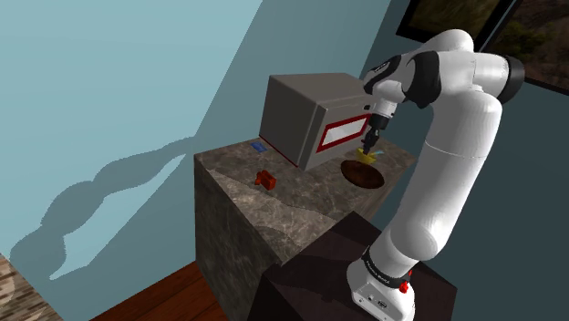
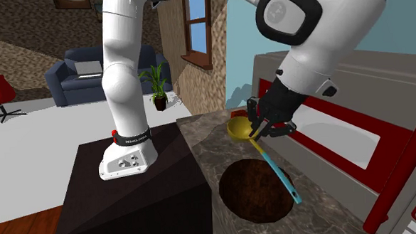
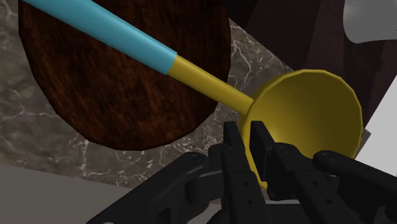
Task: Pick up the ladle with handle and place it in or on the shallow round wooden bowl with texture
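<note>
Built as a white arm (image 1: 456, 137) of smooth, rounded shells; jointed in dark grey, with a dark cap (image 2: 287, 16) marked by a pale ring; wrapped by a black band (image 2: 132, 137) with white lettering above the foot (image 2: 124, 162); spotted with a red dot (image 1: 404, 287); tipped with an all-black gripper (image 3: 247, 130) of blocky, hinged links.

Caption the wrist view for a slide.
Gripper clasps the yellow ladle by its cup rim, blue handle stretching over the brown bowl on the marbled counter.
</note>
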`<action>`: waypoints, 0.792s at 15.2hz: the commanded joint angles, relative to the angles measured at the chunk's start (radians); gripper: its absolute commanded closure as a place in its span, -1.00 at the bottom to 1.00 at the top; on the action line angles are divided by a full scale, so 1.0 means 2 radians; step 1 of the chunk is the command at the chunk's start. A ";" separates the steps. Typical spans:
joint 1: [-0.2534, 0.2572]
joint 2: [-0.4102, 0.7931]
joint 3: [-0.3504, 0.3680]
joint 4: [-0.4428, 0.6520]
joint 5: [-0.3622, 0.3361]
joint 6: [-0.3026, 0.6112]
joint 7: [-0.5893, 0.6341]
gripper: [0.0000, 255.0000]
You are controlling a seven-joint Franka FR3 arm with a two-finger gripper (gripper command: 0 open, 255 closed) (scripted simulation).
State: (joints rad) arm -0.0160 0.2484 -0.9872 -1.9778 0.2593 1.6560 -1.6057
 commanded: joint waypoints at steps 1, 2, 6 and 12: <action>-0.003 0.014 0.005 -0.006 0.007 0.011 -0.007 1.00; -0.005 0.019 0.006 -0.009 0.011 0.016 -0.010 1.00; -0.012 0.037 0.014 -0.020 0.026 0.036 -0.022 1.00; -0.024 0.068 0.027 -0.032 0.050 0.065 -0.040 1.00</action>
State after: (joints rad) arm -0.0601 0.3712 -0.9396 -2.0367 0.3508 1.7758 -1.6794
